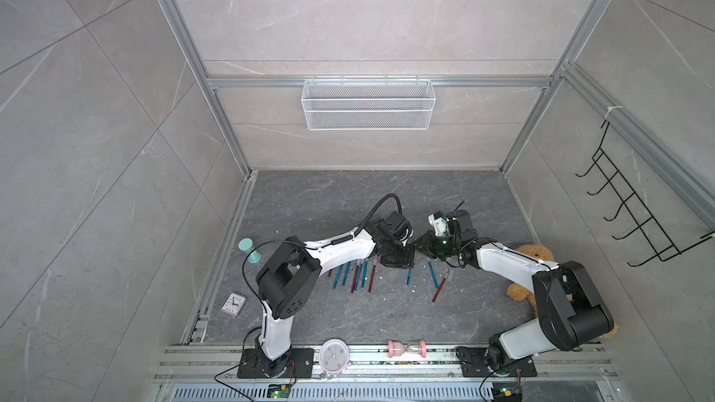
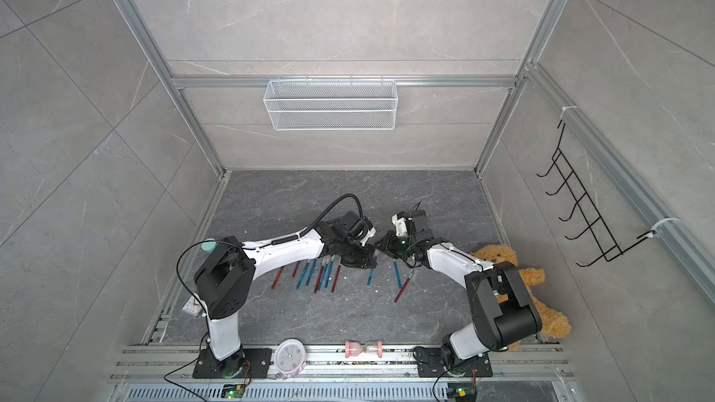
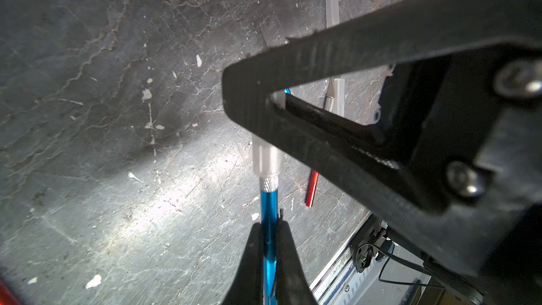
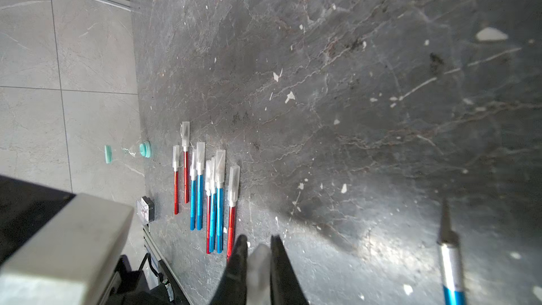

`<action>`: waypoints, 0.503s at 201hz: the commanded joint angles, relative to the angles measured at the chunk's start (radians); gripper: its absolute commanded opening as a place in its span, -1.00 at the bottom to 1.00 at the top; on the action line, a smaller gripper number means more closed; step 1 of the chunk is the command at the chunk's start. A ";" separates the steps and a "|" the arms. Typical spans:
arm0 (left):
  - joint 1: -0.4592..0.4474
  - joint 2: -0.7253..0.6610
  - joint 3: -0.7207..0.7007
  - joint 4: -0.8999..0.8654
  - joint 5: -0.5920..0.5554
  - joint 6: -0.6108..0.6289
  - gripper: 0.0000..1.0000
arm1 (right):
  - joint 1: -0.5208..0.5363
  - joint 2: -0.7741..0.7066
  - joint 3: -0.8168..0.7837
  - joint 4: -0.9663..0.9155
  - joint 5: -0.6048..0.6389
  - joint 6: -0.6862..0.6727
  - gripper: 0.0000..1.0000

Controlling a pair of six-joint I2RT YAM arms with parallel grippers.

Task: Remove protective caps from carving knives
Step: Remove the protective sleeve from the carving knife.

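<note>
Left gripper clenched on blue knife handle, lower centre of left wrist view. Right gripper clamped on its cap, cap not yet off. 8 capped knives in row on table, centre-left of right wrist view.

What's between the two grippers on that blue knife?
Left wrist view: between left gripper and right gripper run only a stretch of the blue knife, its knurled silver collar and the base of the protective cap.

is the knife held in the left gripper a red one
No, the left gripper is shut on a blue-handled knife in the left wrist view.
</note>
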 commanded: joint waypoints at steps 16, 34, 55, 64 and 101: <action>-0.010 -0.050 0.016 -0.020 0.027 0.035 -0.91 | 0.005 0.012 0.018 0.024 0.034 0.000 -0.74; -0.011 -0.047 0.013 -0.026 0.034 0.039 -0.91 | 0.006 0.015 0.031 0.022 0.039 0.000 -0.76; -0.013 -0.048 0.005 -0.026 0.033 0.040 -0.91 | 0.005 0.021 0.049 0.016 0.046 -0.002 -0.77; -0.014 -0.048 0.002 -0.027 0.034 0.040 -0.91 | 0.005 0.023 0.057 0.013 0.049 -0.003 -0.77; -0.014 -0.055 -0.003 -0.027 0.036 0.043 -0.91 | 0.004 0.028 0.075 0.008 0.067 -0.003 -0.80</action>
